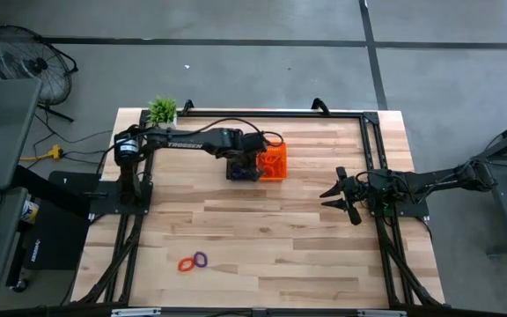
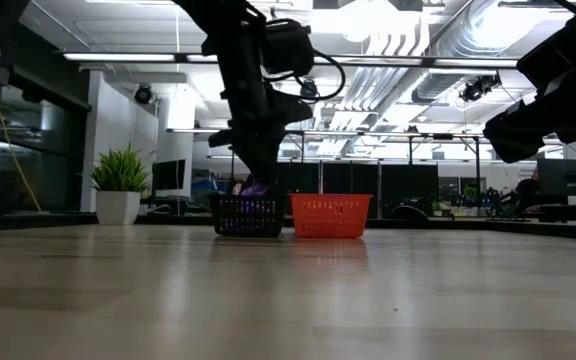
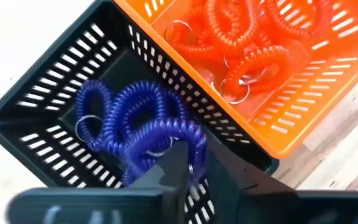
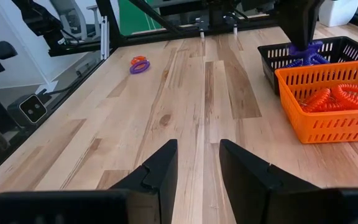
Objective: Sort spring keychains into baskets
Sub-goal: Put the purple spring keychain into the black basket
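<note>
1. From my remote seat, I see the left gripper (image 1: 246, 167) reaching down over the black basket (image 3: 48, 118) at the far side of the table (image 1: 262, 255); its fingers (image 3: 179, 168) are closed on a purple spring keychain (image 3: 166, 134) that hangs in the basket above a heap of purple coils (image 3: 117, 118).
2. The orange basket (image 1: 275, 160) sits touching the black one, on the side nearer the right arm, and holds a pile of orange-red keychains (image 3: 241, 43).
3. Two keychains lie loose on the wood, well apart from both grippers, near the table's front edge on the left arm's side: an orange-red one (image 1: 186, 263) and a purple one (image 1: 201, 260), just beside each other.
4. The right gripper (image 1: 340, 199) waits at the table's right side, held above the surface, its jaws parted and holding nothing.
5. A small potted plant (image 1: 162, 110) stands at the far left corner.
</note>
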Robot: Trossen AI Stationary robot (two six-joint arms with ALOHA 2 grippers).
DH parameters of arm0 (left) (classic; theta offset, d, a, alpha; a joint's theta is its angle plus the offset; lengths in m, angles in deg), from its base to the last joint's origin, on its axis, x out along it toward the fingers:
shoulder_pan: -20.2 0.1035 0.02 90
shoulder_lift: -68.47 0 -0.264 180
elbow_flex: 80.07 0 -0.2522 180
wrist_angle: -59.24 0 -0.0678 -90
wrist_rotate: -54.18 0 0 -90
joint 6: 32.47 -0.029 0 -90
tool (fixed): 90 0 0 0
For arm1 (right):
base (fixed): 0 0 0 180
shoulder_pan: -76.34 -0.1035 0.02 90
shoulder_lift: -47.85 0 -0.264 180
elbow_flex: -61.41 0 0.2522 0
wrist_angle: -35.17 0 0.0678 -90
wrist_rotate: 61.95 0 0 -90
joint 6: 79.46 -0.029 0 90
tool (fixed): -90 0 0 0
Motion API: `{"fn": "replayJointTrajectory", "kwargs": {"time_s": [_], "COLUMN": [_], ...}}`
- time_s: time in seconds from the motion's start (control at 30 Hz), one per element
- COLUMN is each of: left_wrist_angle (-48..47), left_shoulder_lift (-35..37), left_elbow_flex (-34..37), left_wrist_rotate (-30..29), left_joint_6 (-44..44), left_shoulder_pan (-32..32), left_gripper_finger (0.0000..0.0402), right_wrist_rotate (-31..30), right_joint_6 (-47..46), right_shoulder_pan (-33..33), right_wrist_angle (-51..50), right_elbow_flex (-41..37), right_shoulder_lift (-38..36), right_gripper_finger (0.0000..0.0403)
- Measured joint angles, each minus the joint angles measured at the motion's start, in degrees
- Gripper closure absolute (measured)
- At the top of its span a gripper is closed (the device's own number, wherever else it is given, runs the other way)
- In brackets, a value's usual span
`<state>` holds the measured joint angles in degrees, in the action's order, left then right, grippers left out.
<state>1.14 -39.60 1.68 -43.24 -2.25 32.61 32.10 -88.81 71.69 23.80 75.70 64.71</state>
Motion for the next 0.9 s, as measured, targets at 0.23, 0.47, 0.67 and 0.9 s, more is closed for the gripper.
{"fn": "replayJointTrajectory", "kwargs": {"time_s": [0.23, 0.47, 0.67, 0.9], "left_wrist_angle": [-1.0, -3.3, -7.5, -10.5], "left_shoulder_lift": [0.0, 0.0, 3.0, 8.3], "left_elbow_flex": [0.0, 0.0, 0.7, 6.2], "left_wrist_rotate": [-0.6, -1.2, -1.3, -1.6], "left_joint_6": [0.0, -0.7, 0.0, 9.4], "left_shoulder_pan": [0.0, -2.2, -7.1, -14.0], "left_gripper_finger": [0.0279, 0.0264, 0.0264, 0.0263], "right_wrist_rotate": [0.0, 0.0, 0.0, 0.0], "right_joint_6": [0.0, 0.0, 0.0, 0.0], "right_shoulder_pan": [0.0, 0.0, 0.0, 0.0], "right_wrist_angle": [0.0, 0.0, 0.0, 0.0], "right_elbow_flex": [0.0, 0.0, 0.0, 0.0], "right_shoulder_lift": [0.0, 0.0, 0.0, 0.0], "right_gripper_finger": [0.0289, 0.0289, 0.0289, 0.0289]}}
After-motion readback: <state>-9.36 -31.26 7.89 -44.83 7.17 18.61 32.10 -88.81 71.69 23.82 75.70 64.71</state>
